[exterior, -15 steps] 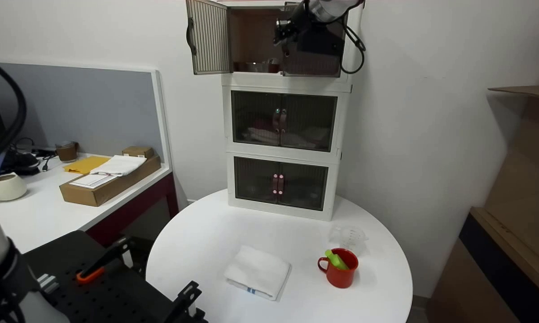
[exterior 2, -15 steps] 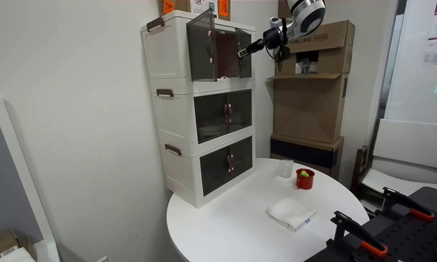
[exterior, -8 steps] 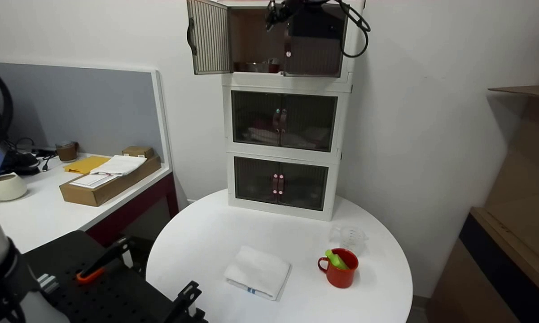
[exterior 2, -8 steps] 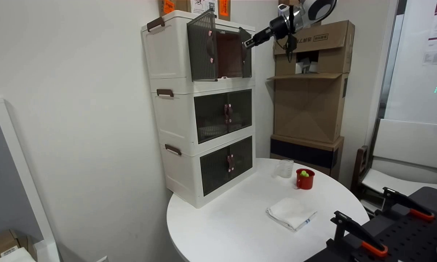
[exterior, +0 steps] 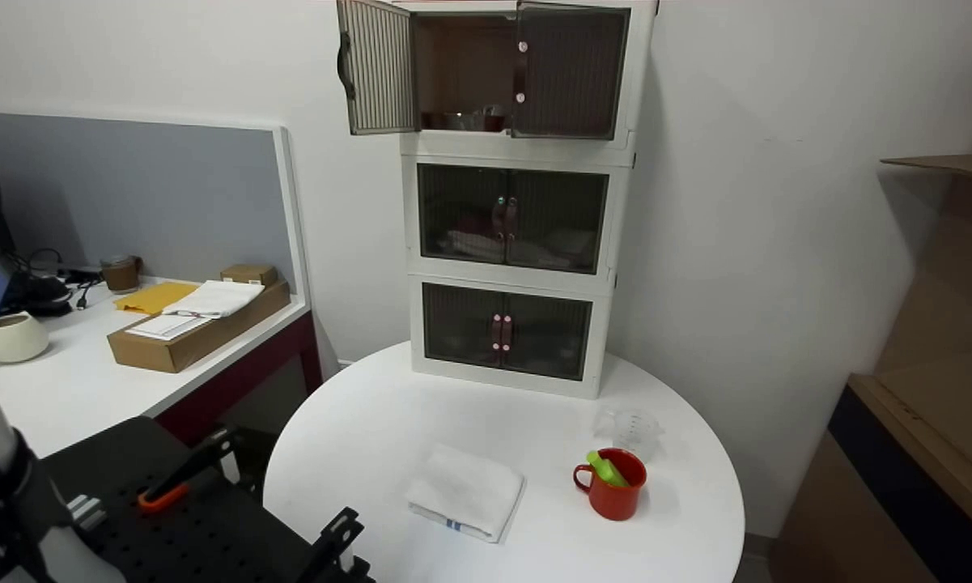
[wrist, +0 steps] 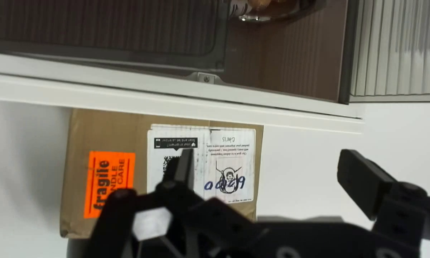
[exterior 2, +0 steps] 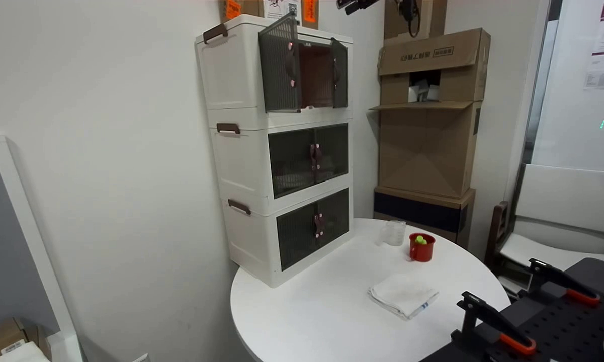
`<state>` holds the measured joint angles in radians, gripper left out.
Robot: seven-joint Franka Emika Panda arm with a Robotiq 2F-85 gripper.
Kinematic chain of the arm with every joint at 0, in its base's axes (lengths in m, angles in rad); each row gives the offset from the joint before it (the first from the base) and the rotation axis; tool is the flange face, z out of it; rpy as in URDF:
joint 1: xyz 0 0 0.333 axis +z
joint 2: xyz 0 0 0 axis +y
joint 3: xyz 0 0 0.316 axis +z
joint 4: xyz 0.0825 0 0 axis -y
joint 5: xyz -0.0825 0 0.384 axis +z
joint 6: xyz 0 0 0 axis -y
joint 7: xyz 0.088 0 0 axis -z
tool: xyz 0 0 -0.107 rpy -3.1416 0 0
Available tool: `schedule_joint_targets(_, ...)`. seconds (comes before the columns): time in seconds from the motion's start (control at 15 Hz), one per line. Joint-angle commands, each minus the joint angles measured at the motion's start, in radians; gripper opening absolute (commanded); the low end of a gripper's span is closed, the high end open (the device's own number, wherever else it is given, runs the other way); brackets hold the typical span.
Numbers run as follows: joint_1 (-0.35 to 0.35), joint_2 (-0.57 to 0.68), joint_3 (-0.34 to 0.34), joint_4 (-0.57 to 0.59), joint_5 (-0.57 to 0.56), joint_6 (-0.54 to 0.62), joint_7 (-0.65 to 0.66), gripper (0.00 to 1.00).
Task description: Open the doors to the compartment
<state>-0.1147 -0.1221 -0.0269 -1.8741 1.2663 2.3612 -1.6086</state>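
The compartment [exterior 2: 231,70] is the white-framed top unit of the stack. Of its smoky doors, the left door [exterior: 379,69] is swung wide, with its curved handle at the outer edge. The right door [exterior: 575,73] stands ajar, its free edge out from the frame. Both doors also show in the wrist view, the right door [wrist: 111,28] at upper left and the left door [wrist: 397,50] at upper right. My gripper [wrist: 266,161] is open and holds nothing. It hangs high, clear of the doors; only the fingertips of the gripper [exterior 2: 352,6] show at an exterior view's top edge.
Glassware [exterior: 461,121] sits inside the top unit. Beneath it are two similar units with closed doors [exterior 2: 309,158]. A cardboard box [wrist: 204,120] rests on top of the stack. The round table [exterior: 356,453] bears a white towel [exterior: 465,490], a red mug [exterior: 615,486] and a clear cup [exterior: 635,429].
My arm has risen and drawn back from the right door, my gripper leaving one exterior view. The right door stands slightly farther out than a second ago. The left door has not moved.
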Motion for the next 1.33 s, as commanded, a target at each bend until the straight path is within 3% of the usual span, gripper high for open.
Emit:
schedule_joint_targets(0.0, 0.036, -0.053, 0.041, 0.006, -0.232, 0.125, 0.265, 1.0)
schedule_joint_targets(0.07, 0.035, -0.053, 0.039, 0.008, -0.31, 0.105, 0.345, 1.0)
schedule_joint_targets(0.13, -0.043, -0.045, 0.095, 0.029, -0.367, 0.042, 0.427, 1.0)
schedule_joint_targets(0.4, -0.184, -0.031, 0.161, 0.16, -0.568, -0.186, 0.742, 1.0)
schedule_joint_targets(0.6, -0.278, -0.016, 0.21, 0.298, -0.653, -0.371, 0.96, 1.0)
schedule_joint_targets(0.73, -0.304, 0.012, 0.239, 0.394, -0.694, -0.446, 1.105, 1.0)
schedule_joint_targets(0.87, -0.31, 0.047, 0.266, 0.464, -0.744, -0.459, 1.25, 1.0)
schedule_joint_targets(1.07, -0.289, 0.118, 0.305, 0.531, -0.916, -0.432, 1.472, 1.0)
schedule_joint_targets(1.13, -0.146, 0.149, 0.192, 0.551, -0.995, -0.433, 1.545, 1.0)
schedule_joint_targets(1.27, -0.091, 0.208, 0.161, 0.59, -1.069, -0.459, 1.635, 1.0)
